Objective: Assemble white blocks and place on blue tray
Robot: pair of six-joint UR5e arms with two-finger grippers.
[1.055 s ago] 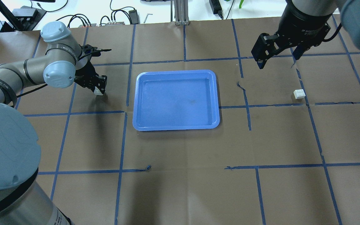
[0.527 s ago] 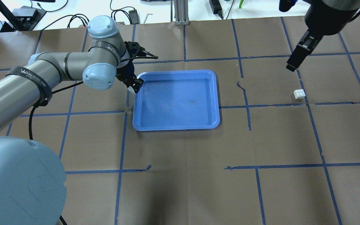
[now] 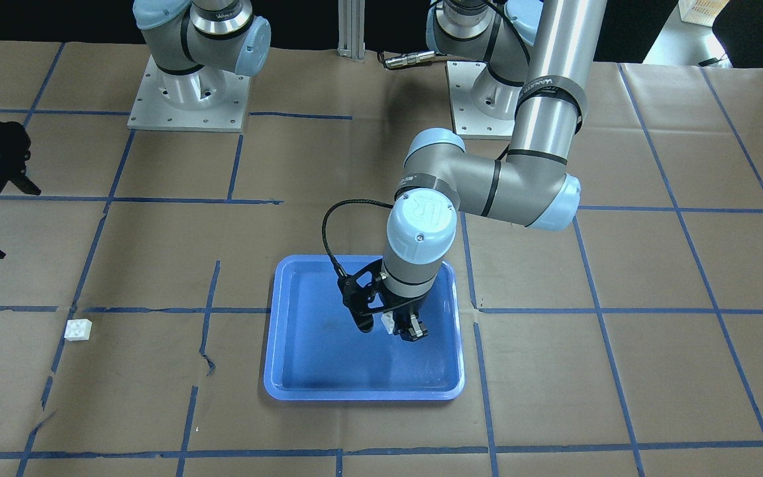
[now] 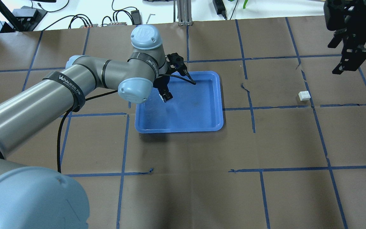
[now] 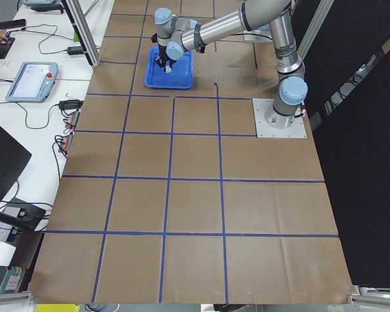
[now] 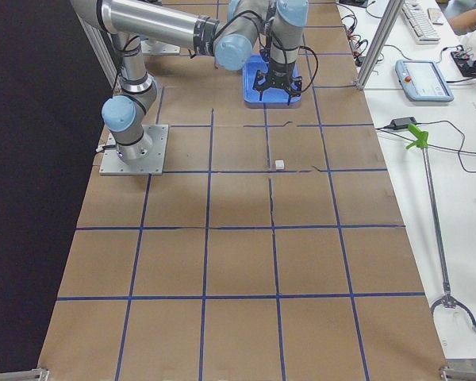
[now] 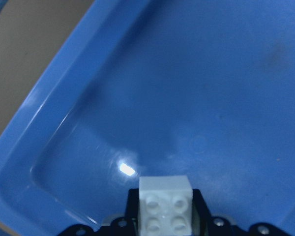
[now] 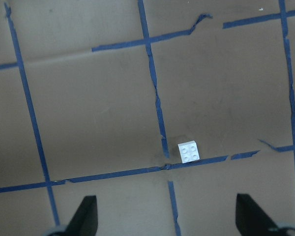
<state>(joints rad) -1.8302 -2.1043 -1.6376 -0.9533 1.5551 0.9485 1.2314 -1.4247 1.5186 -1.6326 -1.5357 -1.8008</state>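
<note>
L pincer (image 4: 166, 96) clamps white block (image 7: 165, 196) by flat sides over blue tray (image 4: 179, 129); prob light, rigid, slick; R pincer (image 8: 167, 210) spread wide above 2nd block (image 8: 189, 152); grip same.

The left arm (image 4: 84, 74) and right arm (image 3: 169, 56) are silver-grey tubes with pale blue joint caps (a black band (image 4: 64, 81) reads WANJEED). A black cable (image 3: 326, 228) loops off the left wrist. The left claw (image 3: 400, 326) and right claw (image 8: 164, 197) are black.

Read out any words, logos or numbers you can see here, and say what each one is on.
"WANJEED": black strap on the left arm.
"UR": blue joint cap on that arm.
Lettering on the wrist ring: too blurred to read.
</note>
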